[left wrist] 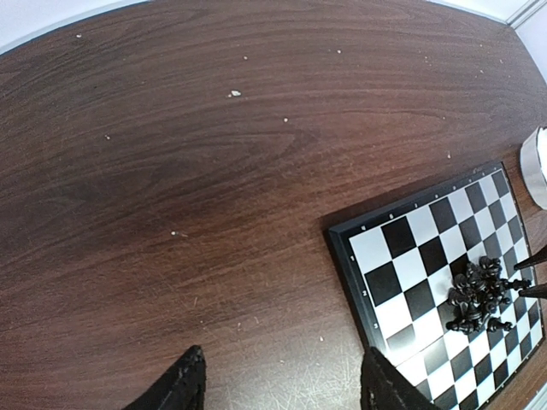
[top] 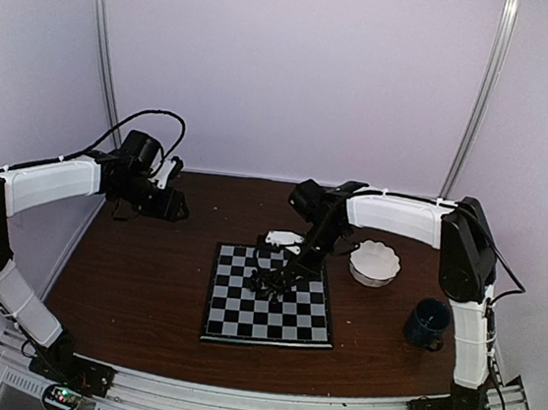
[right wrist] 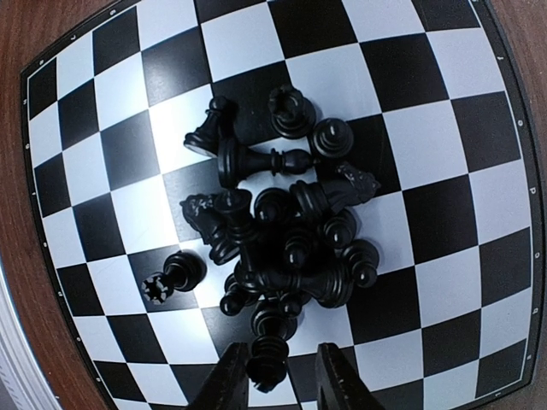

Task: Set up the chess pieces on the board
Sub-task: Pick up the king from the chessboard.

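Observation:
The board [top: 270, 325] lies in the middle of the table. Several black chess pieces [top: 275, 280] are heaped on it, most toppled and tangled [right wrist: 291, 231]; one lies apart to the front [right wrist: 173, 275]. My right gripper [top: 291, 269] hangs over the heap's right edge. Its fingers [right wrist: 275, 366] stand either side of one piece [right wrist: 267, 367]. The left finger touches that piece and a gap shows at the right finger. My left gripper [top: 179, 210] is open over bare wood [left wrist: 282, 371], left of the board [left wrist: 402, 248], with the heap [left wrist: 480, 295] far from it.
A white scalloped bowl [top: 374, 263] stands right of the board, and a dark blue mug [top: 428, 323] sits nearer the front right. The bowl's rim [left wrist: 537, 166] shows at the edge of the left wrist view. Pale walls enclose the table.

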`<state>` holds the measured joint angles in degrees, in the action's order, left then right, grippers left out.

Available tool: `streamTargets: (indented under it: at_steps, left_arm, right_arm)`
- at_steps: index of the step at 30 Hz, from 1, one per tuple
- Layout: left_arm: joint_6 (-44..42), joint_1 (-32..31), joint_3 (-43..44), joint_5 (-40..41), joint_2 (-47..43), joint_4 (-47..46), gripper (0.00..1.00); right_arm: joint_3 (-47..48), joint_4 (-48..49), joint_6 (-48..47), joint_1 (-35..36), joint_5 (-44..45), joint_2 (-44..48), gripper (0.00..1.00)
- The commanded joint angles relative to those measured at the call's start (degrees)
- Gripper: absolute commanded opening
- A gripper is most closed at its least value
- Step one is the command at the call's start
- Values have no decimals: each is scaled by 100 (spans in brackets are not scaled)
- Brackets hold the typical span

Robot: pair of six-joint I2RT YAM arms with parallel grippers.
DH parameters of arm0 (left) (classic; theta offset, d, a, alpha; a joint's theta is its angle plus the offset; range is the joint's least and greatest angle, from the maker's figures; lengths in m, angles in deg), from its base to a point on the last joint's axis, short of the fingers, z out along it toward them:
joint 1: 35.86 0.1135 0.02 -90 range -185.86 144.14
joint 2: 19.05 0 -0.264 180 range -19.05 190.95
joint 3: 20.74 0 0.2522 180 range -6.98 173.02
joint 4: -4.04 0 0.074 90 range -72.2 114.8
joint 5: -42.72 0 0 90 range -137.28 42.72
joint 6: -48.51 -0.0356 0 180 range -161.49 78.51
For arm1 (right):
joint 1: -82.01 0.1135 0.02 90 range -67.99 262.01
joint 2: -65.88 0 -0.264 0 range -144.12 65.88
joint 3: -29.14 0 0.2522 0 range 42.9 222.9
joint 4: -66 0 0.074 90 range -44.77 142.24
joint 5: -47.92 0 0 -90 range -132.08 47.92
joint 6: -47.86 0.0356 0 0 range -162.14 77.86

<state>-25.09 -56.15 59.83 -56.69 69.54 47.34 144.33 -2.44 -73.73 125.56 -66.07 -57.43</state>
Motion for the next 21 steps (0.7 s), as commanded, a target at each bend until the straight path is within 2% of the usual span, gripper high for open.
streamTargets:
  at_steps: [1,9,21]
  left_arm:
    - [-58,52,-18,-102,-72,-173,62]
    - [-67,52,-1,-145,-29,-166,61]
    - [-102,74,51,-165,14,-131,61]
  right_arm:
    - [109,-24,-6,48,-22,-107,26]
    - [123,-62,-39,57,-106,-15,5]
    - [-226,-223,-59,71,-103,749,3]
